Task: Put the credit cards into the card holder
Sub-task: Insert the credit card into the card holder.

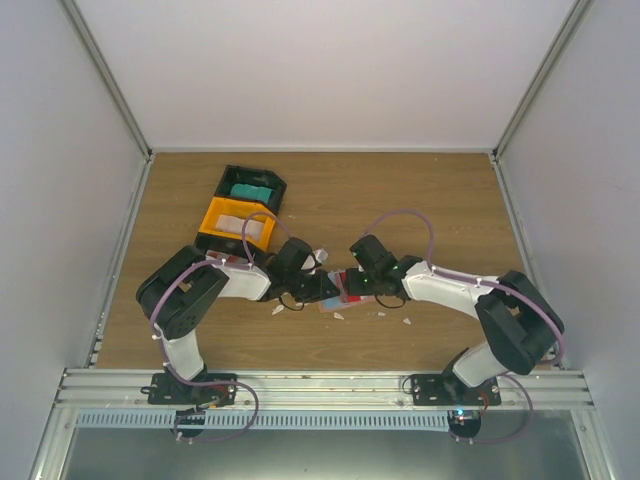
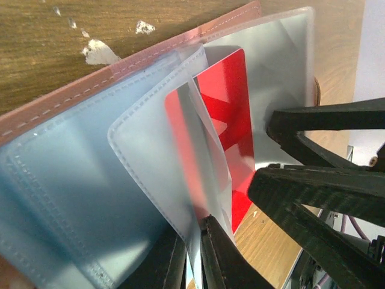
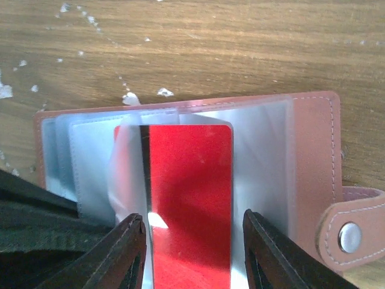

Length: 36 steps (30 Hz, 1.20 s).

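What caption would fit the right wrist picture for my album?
Red card rests among the pink card holder's clear sleeves, framed by the open right gripper.

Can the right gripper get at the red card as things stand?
Probably yes. The right gripper is open, a finger either side of the red card, whose near end lies inside the card holder; the left gripper pinches a sleeve off to the side.

The far right of the table (image 1: 420, 200) is left free; far-left of the card holder (image 3: 310, 138), passage is blocked by an orange bin (image 1: 237, 225) and a black bin (image 1: 252, 188).
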Each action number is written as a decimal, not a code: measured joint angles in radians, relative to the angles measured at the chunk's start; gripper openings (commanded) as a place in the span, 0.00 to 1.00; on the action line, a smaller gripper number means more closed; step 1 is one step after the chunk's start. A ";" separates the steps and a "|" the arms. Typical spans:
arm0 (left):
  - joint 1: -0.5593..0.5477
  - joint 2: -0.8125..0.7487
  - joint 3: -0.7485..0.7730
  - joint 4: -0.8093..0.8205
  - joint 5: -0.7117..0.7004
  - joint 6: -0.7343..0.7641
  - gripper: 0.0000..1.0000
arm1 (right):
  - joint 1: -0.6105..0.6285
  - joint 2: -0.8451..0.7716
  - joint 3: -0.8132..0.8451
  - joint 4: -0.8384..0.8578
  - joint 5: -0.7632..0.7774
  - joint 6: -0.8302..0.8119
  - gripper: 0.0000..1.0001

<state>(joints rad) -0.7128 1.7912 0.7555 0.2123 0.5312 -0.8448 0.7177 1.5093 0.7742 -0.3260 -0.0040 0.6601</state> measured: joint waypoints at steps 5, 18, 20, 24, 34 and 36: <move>0.000 0.000 0.002 -0.001 0.001 0.000 0.15 | -0.007 0.039 0.000 0.004 -0.006 -0.002 0.46; 0.000 0.002 0.004 0.000 0.003 0.000 0.16 | -0.033 0.048 -0.028 0.098 -0.140 -0.002 0.41; 0.000 0.002 0.004 -0.001 0.004 0.000 0.16 | -0.040 0.047 -0.038 0.117 -0.161 -0.002 0.41; 0.000 0.002 0.004 -0.001 0.011 0.000 0.16 | -0.061 0.035 -0.068 0.164 -0.209 -0.002 0.41; 0.000 0.002 -0.008 0.024 0.034 -0.006 0.15 | -0.116 -0.010 -0.127 0.246 -0.379 0.050 0.45; 0.000 0.002 -0.009 0.024 0.040 -0.010 0.12 | -0.127 -0.012 -0.137 0.260 -0.408 0.068 0.47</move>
<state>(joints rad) -0.7128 1.7927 0.7467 0.2367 0.5709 -0.8551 0.5907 1.4975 0.6369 -0.0662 -0.4122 0.7280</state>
